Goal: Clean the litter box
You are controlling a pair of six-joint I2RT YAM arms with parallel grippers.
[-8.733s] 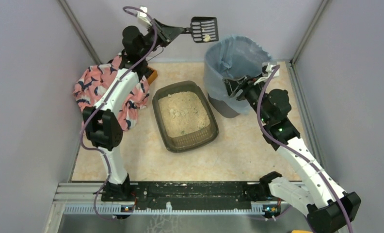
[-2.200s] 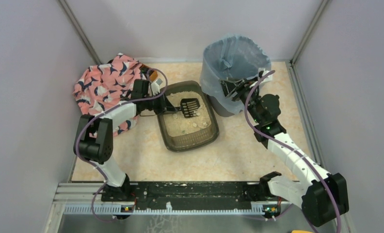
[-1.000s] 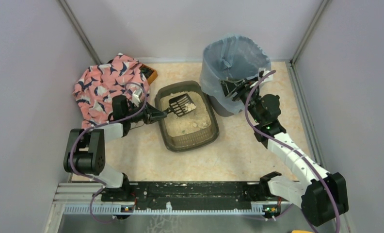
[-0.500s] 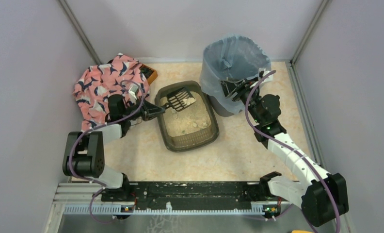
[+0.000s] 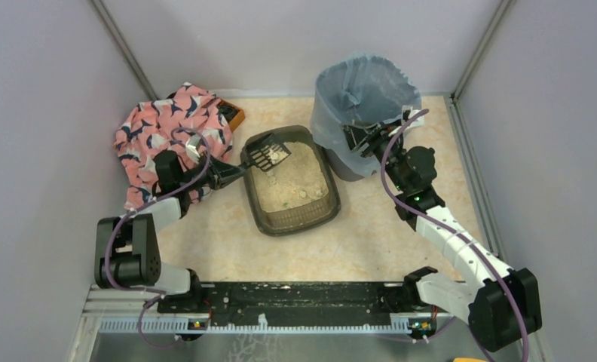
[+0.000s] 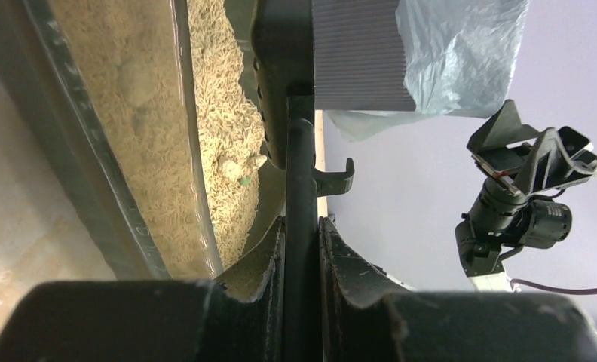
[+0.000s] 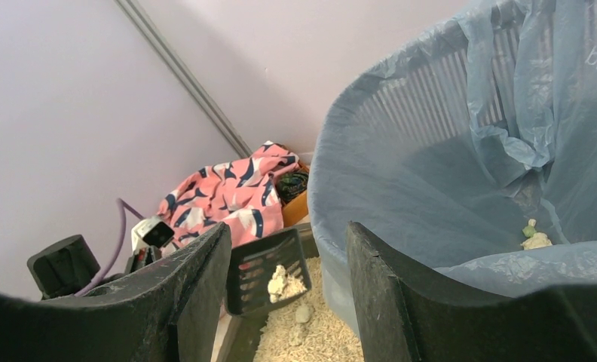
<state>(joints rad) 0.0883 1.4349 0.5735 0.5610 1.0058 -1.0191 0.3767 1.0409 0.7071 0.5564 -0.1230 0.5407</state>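
While the left arm lies low and folded, reaching right across the floor, left gripper (image 5: 228, 173) pinches the thin handle of the black slotted scoop (image 5: 265, 156); scoop head tilts over the far-left corner of the litter box (image 5: 295, 223), one pale clump (image 7: 280, 285) on it. Box: dark plastic tray, rounded corners, beige granules, mid-floor, just beside the ribbed bin (image 5: 332, 121) with crinkled blue liner. Right gripper (image 5: 361, 141) at bin's near rim, fingers spread, contact unclear. Pink patterned cloth (image 5: 148, 132) behind left arm.
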